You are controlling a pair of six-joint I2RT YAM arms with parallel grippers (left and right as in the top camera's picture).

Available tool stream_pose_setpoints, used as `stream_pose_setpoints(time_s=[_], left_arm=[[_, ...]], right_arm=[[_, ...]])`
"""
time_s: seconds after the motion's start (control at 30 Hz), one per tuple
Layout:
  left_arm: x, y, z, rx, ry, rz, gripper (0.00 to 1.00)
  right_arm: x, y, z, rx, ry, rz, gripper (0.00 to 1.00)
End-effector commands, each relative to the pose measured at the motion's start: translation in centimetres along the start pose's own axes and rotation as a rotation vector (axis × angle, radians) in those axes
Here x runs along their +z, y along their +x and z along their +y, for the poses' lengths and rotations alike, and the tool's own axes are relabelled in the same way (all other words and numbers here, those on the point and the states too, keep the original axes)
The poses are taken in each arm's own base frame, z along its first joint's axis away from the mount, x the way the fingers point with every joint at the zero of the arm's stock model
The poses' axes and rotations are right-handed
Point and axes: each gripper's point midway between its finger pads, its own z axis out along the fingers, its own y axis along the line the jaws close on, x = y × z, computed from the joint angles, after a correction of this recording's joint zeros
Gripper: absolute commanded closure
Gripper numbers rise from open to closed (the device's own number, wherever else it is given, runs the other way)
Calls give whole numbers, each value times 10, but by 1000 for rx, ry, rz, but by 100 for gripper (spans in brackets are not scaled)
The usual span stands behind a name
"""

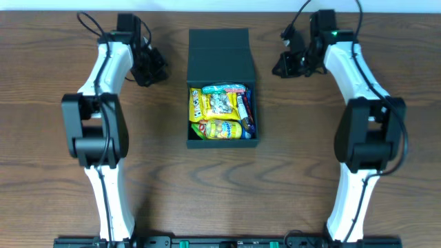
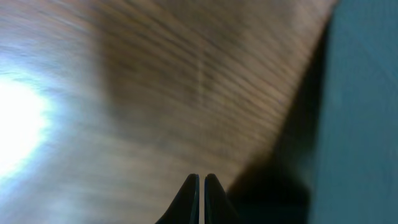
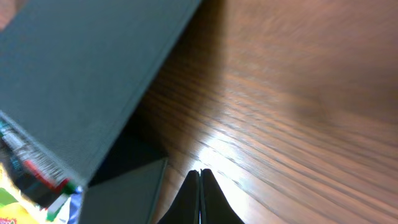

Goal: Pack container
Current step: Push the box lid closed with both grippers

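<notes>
left gripper [image 1: 148, 69]: fingers pressed together, only a hairline slit between the tips in the left wrist view [image 2: 200, 177]; nothing held
left gripper position: far left part of the worktop [image 1: 62, 207], level with the raised lid, apart from it; tips over bare wood, contact with the wood can't be told
right gripper [image 1: 286, 65]: same, tips together with a thin line between them in the right wrist view [image 3: 200, 172]; nothing held
right gripper position: far right side, near the lid's right edge but not touching it; bare wood under the tips
container [image 1: 222, 143]: dark teal-green square box, matte, middle of the worktop between the two arms, edges square to the worktop edge
lid [image 1: 219, 48]: same colour, swung open to the far side, hinged at the back wall; shows as a big flat slab in the right wrist view [image 3: 81, 74]
open lid: plain dark face at the right edge of the left wrist view [image 2: 360, 112], blurred
contents: snack packets fill the inside; yellow packet [image 1: 217, 129] at the front, green-and-white packet [image 1: 220, 102] behind it, blue-and-red packet [image 1: 247, 117] along the right wall; print too small to read
worktop: brown wood grain
</notes>
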Motion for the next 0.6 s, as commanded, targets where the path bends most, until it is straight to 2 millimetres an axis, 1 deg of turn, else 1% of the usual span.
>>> stream_pose_setpoints(time_s=[0.0, 0.07, 0.17, 0.2, 0.37, 0.57], left_arm=[[9, 7, -18, -79, 109, 66, 94], [15, 1, -22, -98, 122, 45, 94], [20, -3, -41, -101, 202, 44, 94], [22, -3, -43, -113, 210, 48, 94], [40, 6, -44, -156, 225, 100, 94], [47, 11, -44, -167, 229, 128, 94]], right_arm=[[19, 4, 17, 50, -143, 15, 99], [32, 4, 15, 81, -172, 16, 99], [43, -3, 18, 97, -241, -12, 98], [46, -4, 17, 107, -250, -16, 99], [60, -1, 18, 145, -307, -7, 99], [68, 1, 24, 133, -328, -1, 99]])
